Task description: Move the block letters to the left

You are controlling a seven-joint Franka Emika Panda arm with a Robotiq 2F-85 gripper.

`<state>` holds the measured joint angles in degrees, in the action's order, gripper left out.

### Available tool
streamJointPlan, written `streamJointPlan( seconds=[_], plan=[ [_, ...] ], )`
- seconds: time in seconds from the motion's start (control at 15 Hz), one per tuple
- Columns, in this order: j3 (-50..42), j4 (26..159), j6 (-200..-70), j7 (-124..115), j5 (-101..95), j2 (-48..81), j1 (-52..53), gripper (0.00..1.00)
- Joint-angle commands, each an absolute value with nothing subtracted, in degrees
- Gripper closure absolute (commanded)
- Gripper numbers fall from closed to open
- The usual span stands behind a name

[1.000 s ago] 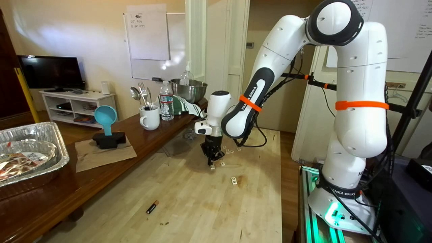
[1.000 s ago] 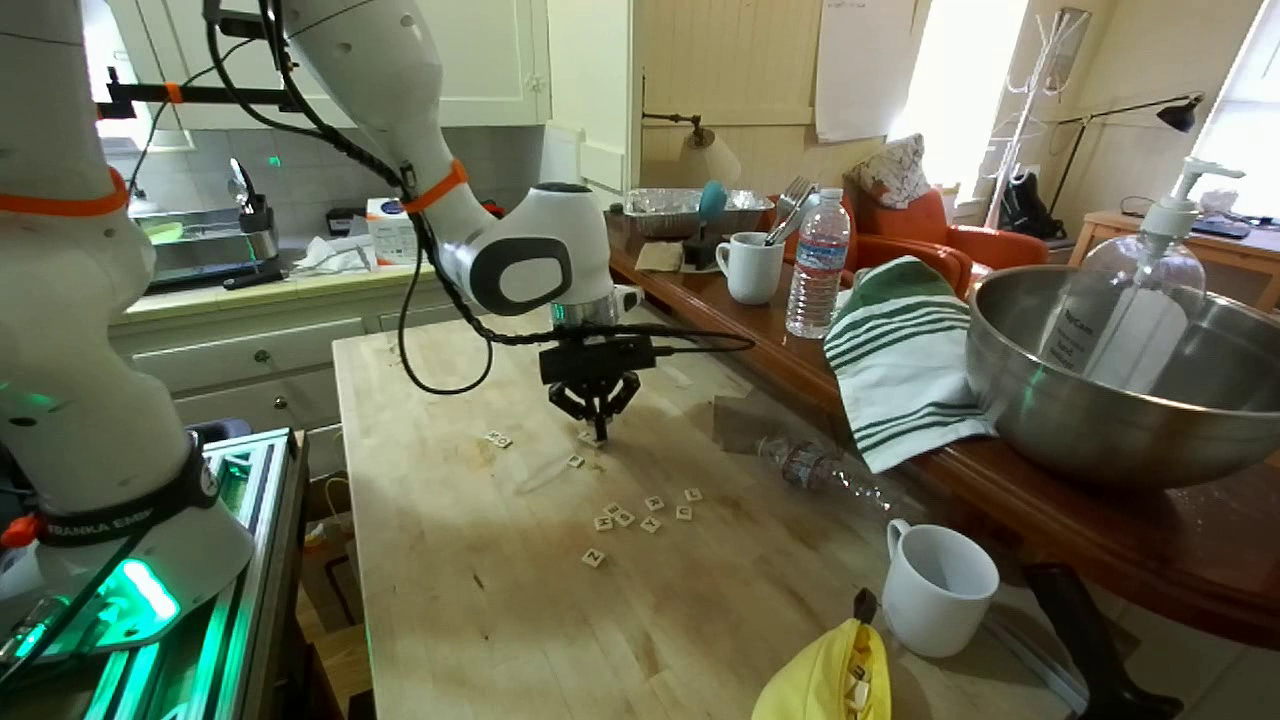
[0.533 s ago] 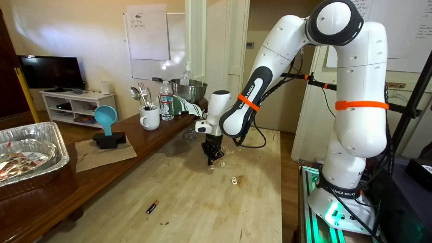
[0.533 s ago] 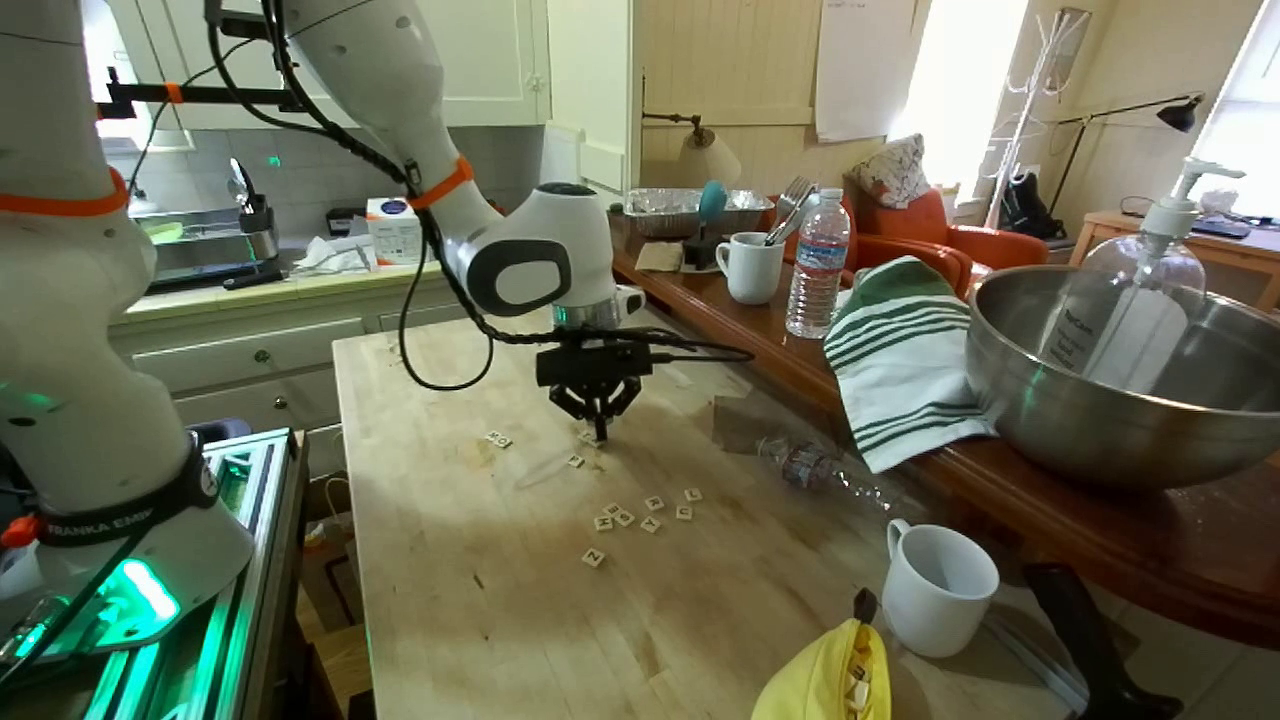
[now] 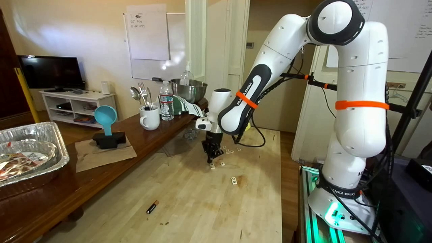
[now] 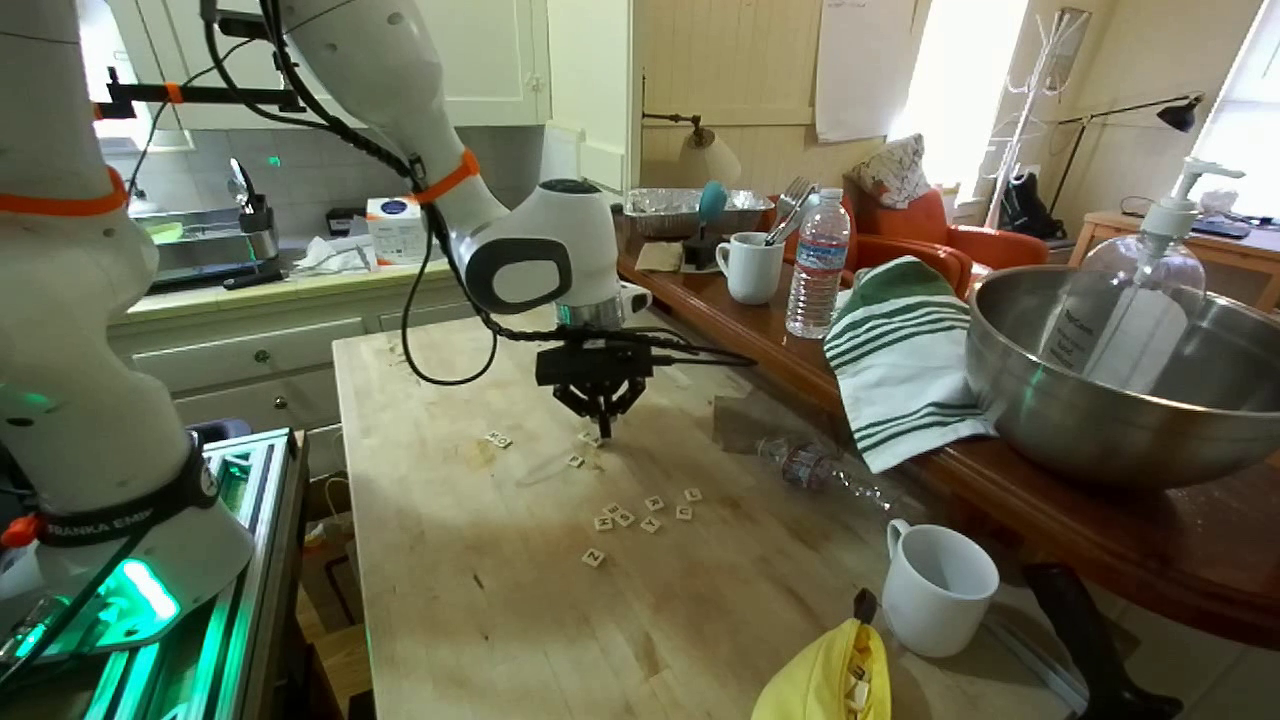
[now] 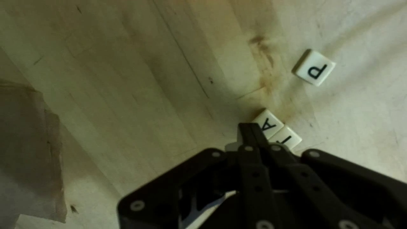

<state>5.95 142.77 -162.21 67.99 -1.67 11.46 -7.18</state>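
Bare wood (image 6: 430, 520) separates tool (image 6: 604, 430) and block letters (image 6: 624, 518) from the robot-side edge (image 6: 353, 470).

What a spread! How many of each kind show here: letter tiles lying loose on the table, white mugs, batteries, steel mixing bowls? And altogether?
Letter tiles: 13 visible
White mugs: 2
Battery: 1
Steel mixing bowl: 1
Total: 17

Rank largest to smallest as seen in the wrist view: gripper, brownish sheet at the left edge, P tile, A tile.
1. Gripper
2. Brownish sheet, cut off by the frame
3. P tile and A tile: too alike to rank; A is partly hidden
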Motion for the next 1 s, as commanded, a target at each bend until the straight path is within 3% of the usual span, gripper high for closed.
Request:
streamJointPlan(
  seconds=[0.0,0.93],
  plan=[
    [4.9,143.5,-160.3,68.5,-3.0,9.4,-7.1,1.00],
    [1.4,144.5,-149.5,69.2,-8.3,7.0,-6.1,1.00]
  ],
)
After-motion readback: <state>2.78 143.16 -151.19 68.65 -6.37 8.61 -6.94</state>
